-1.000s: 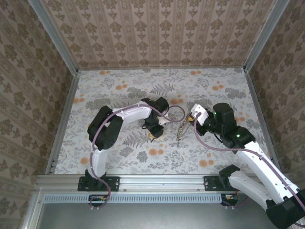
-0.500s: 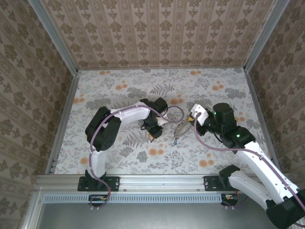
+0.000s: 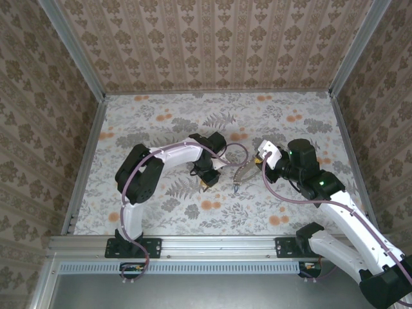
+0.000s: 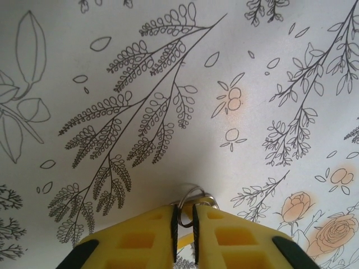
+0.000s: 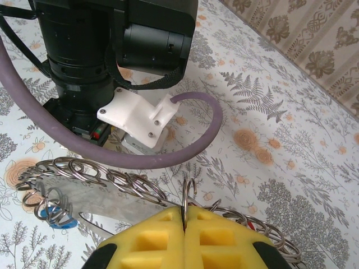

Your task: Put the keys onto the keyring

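In the right wrist view my right gripper (image 5: 184, 212) is shut on one ring of the keyring (image 5: 129, 182), a floppy chain of silvery rings. A blue key head (image 5: 59, 217) hangs at its left end and a red bit (image 5: 253, 226) peeps out at its right. From above, the keyring (image 3: 241, 175) dangles from the right gripper (image 3: 256, 165) towards the left gripper (image 3: 207, 185). The left gripper (image 4: 185, 208) points down at the table, pads closed on the small ring of a key (image 4: 190, 203). A sliver of yellow shows below it between the pads.
The floral table cover (image 3: 161, 116) spreads all round, with patterned walls at the back and sides. The left wrist and its purple cable (image 5: 168, 151) hang just behind the keyring.
The left jaws have closed further on the small ring. The dangling end of the keyring has swung a little to the left. The right gripper stays shut.
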